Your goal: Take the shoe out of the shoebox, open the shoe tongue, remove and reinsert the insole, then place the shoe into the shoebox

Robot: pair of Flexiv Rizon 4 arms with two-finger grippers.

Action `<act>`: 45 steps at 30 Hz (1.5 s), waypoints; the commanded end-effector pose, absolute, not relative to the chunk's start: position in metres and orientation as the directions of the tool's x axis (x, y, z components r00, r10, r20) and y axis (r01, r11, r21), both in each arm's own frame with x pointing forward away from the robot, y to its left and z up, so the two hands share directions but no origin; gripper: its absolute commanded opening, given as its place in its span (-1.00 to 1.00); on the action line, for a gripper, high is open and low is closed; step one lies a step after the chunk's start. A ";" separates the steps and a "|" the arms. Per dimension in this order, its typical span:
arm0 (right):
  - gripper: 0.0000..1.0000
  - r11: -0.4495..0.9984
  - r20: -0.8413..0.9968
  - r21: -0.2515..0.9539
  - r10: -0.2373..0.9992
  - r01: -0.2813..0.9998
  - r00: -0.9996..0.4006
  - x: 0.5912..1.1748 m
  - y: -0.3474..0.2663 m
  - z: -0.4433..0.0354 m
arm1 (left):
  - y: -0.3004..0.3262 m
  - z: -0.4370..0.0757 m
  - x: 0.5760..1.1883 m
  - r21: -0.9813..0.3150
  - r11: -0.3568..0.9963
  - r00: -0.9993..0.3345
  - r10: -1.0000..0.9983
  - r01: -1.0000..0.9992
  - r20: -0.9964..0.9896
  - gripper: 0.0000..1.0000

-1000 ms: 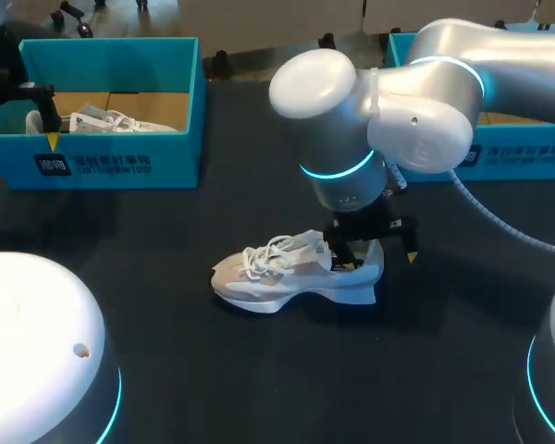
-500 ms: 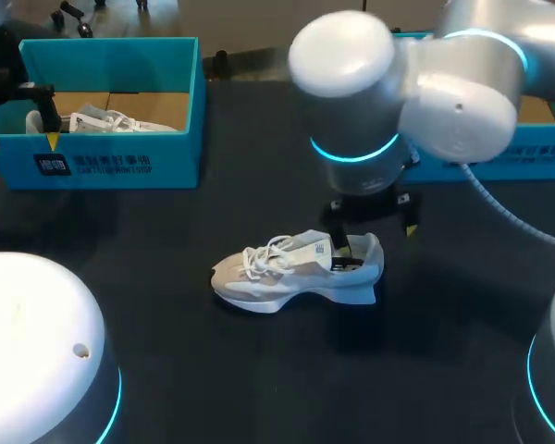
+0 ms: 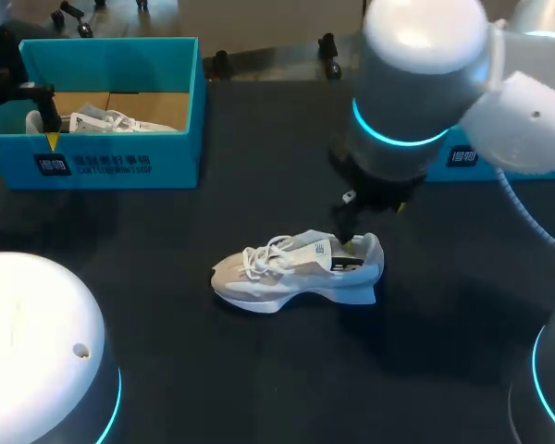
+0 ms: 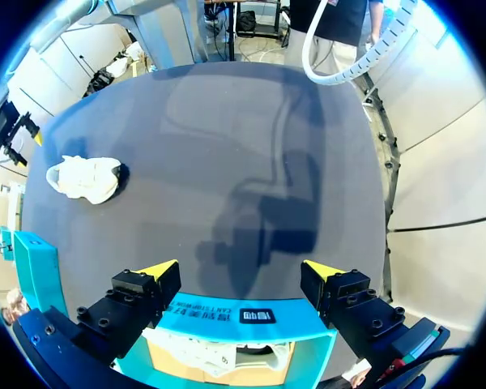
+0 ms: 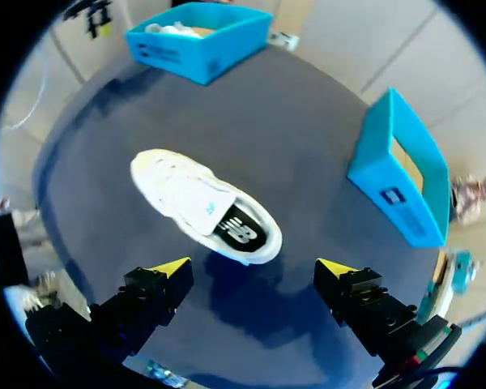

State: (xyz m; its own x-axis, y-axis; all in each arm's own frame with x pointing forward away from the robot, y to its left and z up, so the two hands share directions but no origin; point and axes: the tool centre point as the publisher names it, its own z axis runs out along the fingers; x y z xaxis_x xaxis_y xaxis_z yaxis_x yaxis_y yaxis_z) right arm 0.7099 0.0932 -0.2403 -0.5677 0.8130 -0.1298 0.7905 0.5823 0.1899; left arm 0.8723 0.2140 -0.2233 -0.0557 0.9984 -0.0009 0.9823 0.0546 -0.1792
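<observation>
A white sneaker (image 3: pixel 291 270) lies on its sole on the dark table, toe toward my left arm's side, laces loose. In the right wrist view the sneaker (image 5: pixel 196 204) shows a black insole (image 5: pixel 236 229) inside its heel opening. My right gripper (image 5: pixel 253 268) hangs open above and just behind the heel, touching nothing; in the head view the right gripper (image 3: pixel 371 216) is mostly hidden under its own arm. My left gripper (image 4: pixel 241 271) is open over the teal left shoebox (image 4: pixel 251 314), also empty. In the head view the left gripper (image 3: pixel 20 139) sits at that left shoebox's (image 3: pixel 120 165) far left end.
A second white shoe (image 3: pixel 106 120) lies inside the left shoebox. Another teal shoebox (image 5: pixel 393 170) stands at the right rear, partly behind my right arm in the head view. White robot bases (image 3: pixel 37 351) fill the near corners.
My right arm has risen off the sneaker's heel and swung up and to the right. The sneaker and the left arm have not moved.
</observation>
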 end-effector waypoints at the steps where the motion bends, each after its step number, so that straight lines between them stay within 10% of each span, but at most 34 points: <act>1: 1.00 0.788 -0.088 0.381 0.552 0.484 -0.829 0.706 0.087 -0.232 | 0.214 -0.223 0.871 -0.175 0.055 -0.056 0.998 0.983 0.001 1.00; 6: 1.00 0.842 -0.156 0.448 0.405 0.301 -0.901 0.707 0.090 -0.225 | 0.214 -0.223 0.871 -0.175 0.055 -0.056 0.998 0.983 0.001 1.00; 34: 1.00 0.842 -0.156 0.448 0.405 0.301 -0.901 0.707 0.090 -0.225 | 0.214 -0.223 0.871 -0.175 0.055 -0.056 0.998 0.983 0.001 1.00; 45: 1.00 0.825 -0.225 0.554 0.277 0.111 -0.934 0.718 0.084 -0.252 | 0.214 -0.223 0.871 -0.175 0.055 -0.056 0.998 0.983 0.001 1.00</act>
